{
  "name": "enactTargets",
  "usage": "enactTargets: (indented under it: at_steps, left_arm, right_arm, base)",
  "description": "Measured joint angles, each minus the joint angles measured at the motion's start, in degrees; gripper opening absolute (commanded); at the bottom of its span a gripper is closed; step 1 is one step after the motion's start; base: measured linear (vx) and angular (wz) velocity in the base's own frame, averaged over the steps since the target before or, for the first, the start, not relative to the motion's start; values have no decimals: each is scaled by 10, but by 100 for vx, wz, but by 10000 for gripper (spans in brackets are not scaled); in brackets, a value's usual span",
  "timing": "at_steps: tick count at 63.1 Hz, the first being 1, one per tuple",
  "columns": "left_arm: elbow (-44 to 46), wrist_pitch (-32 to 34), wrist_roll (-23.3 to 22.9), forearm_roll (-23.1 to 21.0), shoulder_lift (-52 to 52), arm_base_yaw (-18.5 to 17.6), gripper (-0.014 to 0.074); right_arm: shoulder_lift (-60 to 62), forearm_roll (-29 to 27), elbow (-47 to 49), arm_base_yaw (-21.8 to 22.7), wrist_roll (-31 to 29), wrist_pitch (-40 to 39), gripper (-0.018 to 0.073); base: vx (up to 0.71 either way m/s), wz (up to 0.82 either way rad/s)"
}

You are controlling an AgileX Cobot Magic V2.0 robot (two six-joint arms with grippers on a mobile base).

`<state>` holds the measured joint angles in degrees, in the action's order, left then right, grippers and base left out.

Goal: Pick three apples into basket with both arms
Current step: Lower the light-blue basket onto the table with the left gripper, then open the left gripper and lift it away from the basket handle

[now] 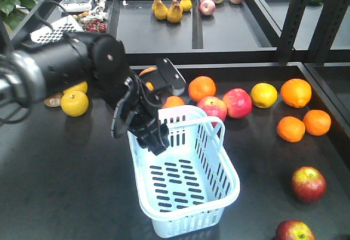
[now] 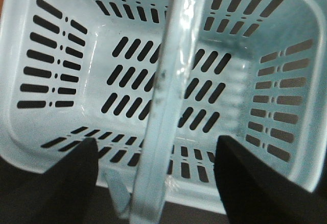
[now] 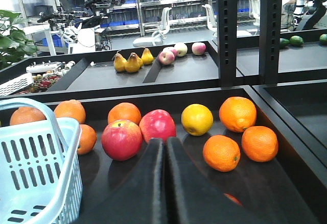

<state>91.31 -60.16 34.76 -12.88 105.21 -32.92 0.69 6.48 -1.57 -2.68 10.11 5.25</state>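
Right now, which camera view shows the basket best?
The exterior front-facing view: nearly the whole basket shows, empty. The left wrist view shows its slotted inside, its handle and most of its rim, close up; the right wrist view shows only one corner.

Left arm casing: matte black cylindrical left arm.
Collar: grey metallic ring around the arm's near end.
Joint: round black disc with a small reddish dot near its centre.
Cable: thin black cable looped beside the wrist.
Left gripper: bulky black left gripper; its fingers are plain dark wedges.
Right gripper: black right gripper, two smooth, slightly glossy rounded fingers tapering to narrow tips.
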Motion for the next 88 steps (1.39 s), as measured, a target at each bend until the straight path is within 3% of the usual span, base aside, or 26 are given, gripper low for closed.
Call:
enactTargets:
  at_steps: [15, 24, 34, 44, 59, 67, 74, 88]
  left_arm:
    - [0, -40, -80, -5, -112, 0, 161]
    - [-20, -43, -94, -32, -200, 0, -10]
    - [-114, -15, -95, -43, -306, 0, -8]
    - [-276, 85, -95, -68, -416, 0, -8]
    - [-581, 266, -86, -190, -574, 0, -6]
    - [-695, 316, -82, -242, -629, 0, -6]
    - [-738, 330, -81, -267, -668, 0, -6]
    - [-742, 347, -81, -276, -687, 0, -6]
  right_arm:
    - [0, 0, 0, 0, 0, 0, -4]
    - [0, 0, 0, 0, 0, 0, -4]
    - [0, 0, 0, 0, 0, 0, -4]
    - [0, 0, 0, 0, 0, 0, -4]
    - [0, 0, 0, 0, 0, -1, -4]
    - [0, 0, 0, 0, 6, -4, -4]
    - [0, -15, 0, 0, 45, -35, -4]
    - [0, -48, 3, 0, 131, -142, -4]
  base:
    - [0, 0]
    - [0, 0]
    - [0, 0]
    - [0, 0]
    - [0, 0]
    - [0, 0]
    - [0, 0]
    - [0, 0]
